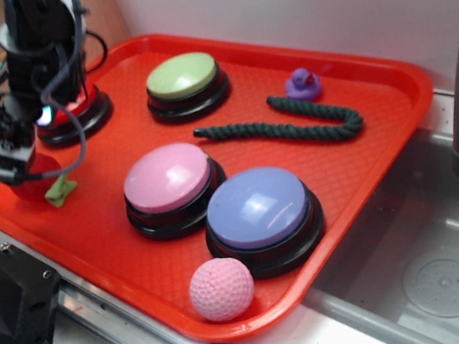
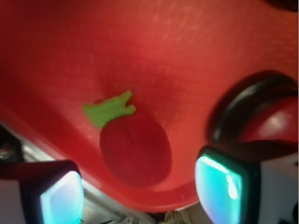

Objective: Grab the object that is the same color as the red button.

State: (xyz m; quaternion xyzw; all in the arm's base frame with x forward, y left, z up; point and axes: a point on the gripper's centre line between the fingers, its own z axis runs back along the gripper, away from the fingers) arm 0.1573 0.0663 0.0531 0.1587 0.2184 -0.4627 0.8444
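We see the hand spread wide above the red toy fruit, not touching; tray edge just beside it.

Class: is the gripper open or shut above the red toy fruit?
Open. In the wrist view the gripper jaws stand apart with the red toy fruit between them, ungrasped.

The tray looks like orange-red plastic with a fine grid texture and a slight sheen. On it, the red button is glossy with a shiny black base. Beside that button, the toy fruit looks matt, its leaf like felt. The pink ball is dimpled and the dark green rope is twisted cord.
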